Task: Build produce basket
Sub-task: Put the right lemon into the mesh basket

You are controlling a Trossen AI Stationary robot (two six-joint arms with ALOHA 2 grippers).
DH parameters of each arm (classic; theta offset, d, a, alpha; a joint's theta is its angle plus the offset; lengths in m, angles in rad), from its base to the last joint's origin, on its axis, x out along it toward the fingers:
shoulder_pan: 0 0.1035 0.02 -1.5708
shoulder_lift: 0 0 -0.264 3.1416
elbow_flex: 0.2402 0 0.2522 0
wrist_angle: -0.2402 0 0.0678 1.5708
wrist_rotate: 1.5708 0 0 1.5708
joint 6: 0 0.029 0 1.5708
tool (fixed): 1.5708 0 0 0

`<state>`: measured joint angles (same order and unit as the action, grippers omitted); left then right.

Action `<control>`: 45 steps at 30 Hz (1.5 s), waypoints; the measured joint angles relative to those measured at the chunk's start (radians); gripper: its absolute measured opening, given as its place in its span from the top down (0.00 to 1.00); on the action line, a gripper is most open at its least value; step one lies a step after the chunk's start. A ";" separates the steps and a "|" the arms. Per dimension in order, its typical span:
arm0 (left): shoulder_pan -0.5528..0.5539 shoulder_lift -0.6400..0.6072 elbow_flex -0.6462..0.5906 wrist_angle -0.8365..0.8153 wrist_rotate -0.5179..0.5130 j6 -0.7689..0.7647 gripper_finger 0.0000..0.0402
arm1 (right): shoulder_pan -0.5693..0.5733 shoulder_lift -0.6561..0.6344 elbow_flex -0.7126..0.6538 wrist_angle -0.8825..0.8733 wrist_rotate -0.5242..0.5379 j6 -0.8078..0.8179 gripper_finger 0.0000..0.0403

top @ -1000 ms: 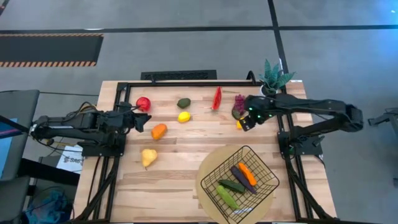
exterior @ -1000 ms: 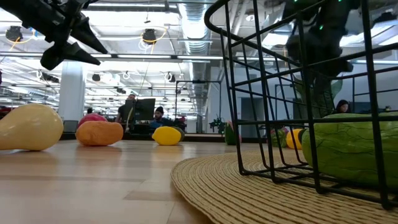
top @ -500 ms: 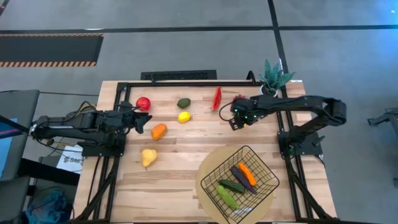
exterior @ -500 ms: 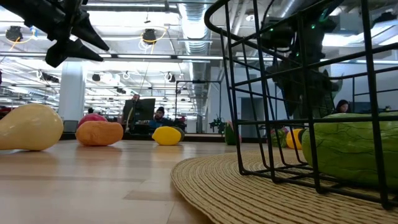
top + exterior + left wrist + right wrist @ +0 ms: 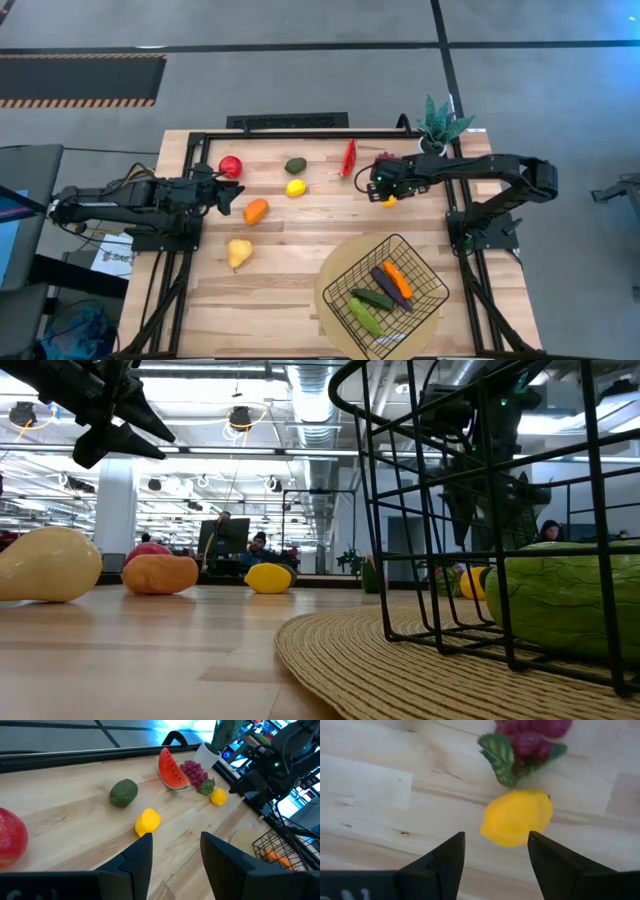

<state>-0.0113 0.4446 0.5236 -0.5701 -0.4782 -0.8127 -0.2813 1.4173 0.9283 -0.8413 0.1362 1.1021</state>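
1 lemon (image 5: pixel 516 817) lies just beyond the right gripper (image 5: pixel 496 852), jaws open, grapes (image 5: pixel 532 734) behind.

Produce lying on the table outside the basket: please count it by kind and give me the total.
Lemons: 2
Apple: 1
Avocado: 1
Watermelon slice: 1
Grapes: 1
Oblong orange-coloured item: 1
Pear: 1
Total: 8
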 joint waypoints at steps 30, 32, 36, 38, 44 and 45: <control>0.000 0.000 0.001 -0.033 0.030 0.060 0.63 | 0.016 0.214 -0.001 -0.018 0.021 0.393 0.42; 0.000 0.000 0.001 -0.043 0.037 0.059 0.63 | 0.003 0.230 -0.001 0.022 0.020 0.383 0.42; 0.000 0.000 0.001 -0.051 0.039 0.052 0.63 | -0.016 0.251 0.000 0.100 0.017 0.333 0.42; 0.000 0.000 0.001 -0.051 0.039 0.049 0.63 | -0.023 0.252 0.001 0.086 0.016 0.312 0.42; 0.000 0.000 0.001 -0.051 0.033 0.048 0.63 | -0.016 0.181 0.000 0.015 -0.014 0.262 0.42; 0.000 0.000 0.001 -0.050 0.029 0.047 0.63 | -0.012 0.162 0.000 0.002 -0.014 0.257 0.42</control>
<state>-0.0113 0.4446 0.5247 -0.6205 -0.4492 -0.7654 -0.2934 1.5792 0.9279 -0.8389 0.1219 1.3590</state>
